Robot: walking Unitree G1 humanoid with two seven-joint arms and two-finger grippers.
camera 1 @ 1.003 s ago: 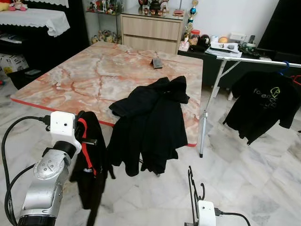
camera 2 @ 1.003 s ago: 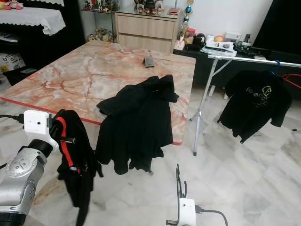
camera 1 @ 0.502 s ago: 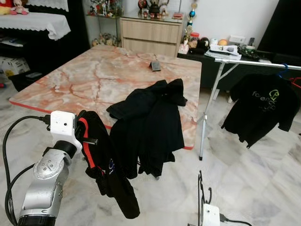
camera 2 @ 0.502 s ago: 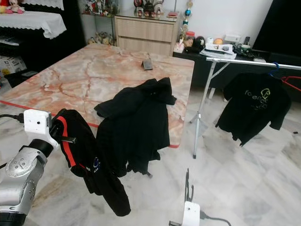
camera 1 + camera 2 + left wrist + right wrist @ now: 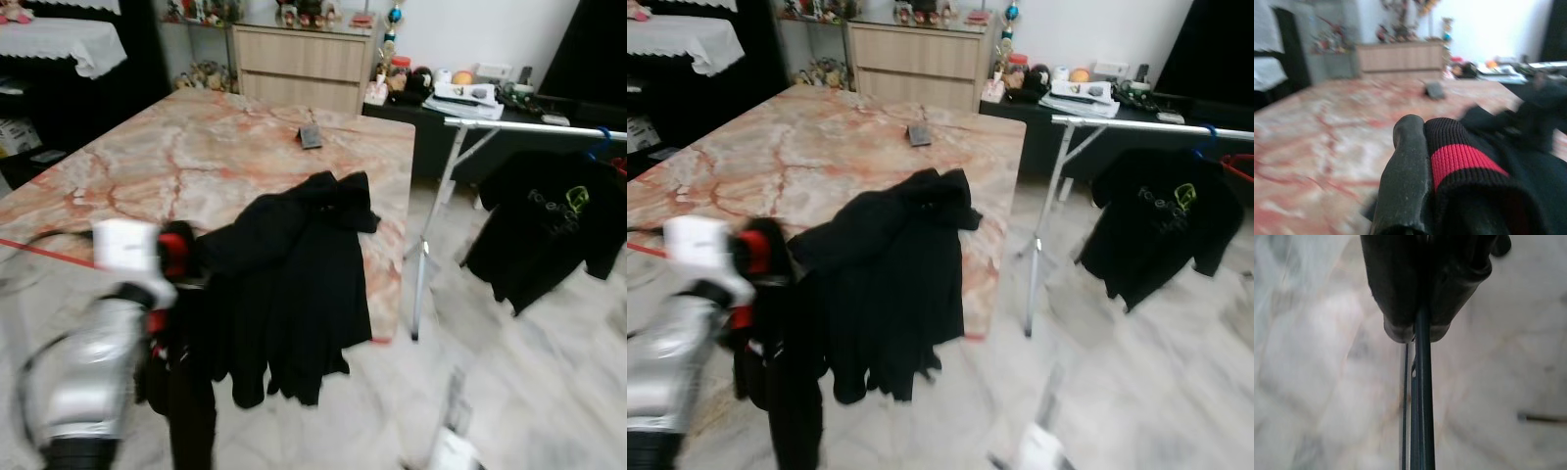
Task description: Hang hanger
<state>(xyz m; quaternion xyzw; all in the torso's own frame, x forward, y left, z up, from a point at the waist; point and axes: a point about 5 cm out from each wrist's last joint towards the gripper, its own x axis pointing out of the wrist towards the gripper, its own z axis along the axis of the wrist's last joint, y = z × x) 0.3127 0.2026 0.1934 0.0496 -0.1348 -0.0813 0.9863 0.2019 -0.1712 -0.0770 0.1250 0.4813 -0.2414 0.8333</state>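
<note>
Left gripper (image 5: 1415, 196), raised off the near edge of the marble bench (image 5: 196, 157), is clamped on a black garment with a red stripe (image 5: 1464, 156), carried high so it hangs free. Right gripper (image 5: 1413, 330), low over the floor, is closed on a thin dark wire hanger (image 5: 1422, 406), presumably ready for dressing. A black jacket (image 5: 304, 264) drapes over the bench's near edge. The clothes rail (image 5: 529, 125), with a hung black T-shirt (image 5: 549, 230), stands beyond the bench's right edge.
</note>
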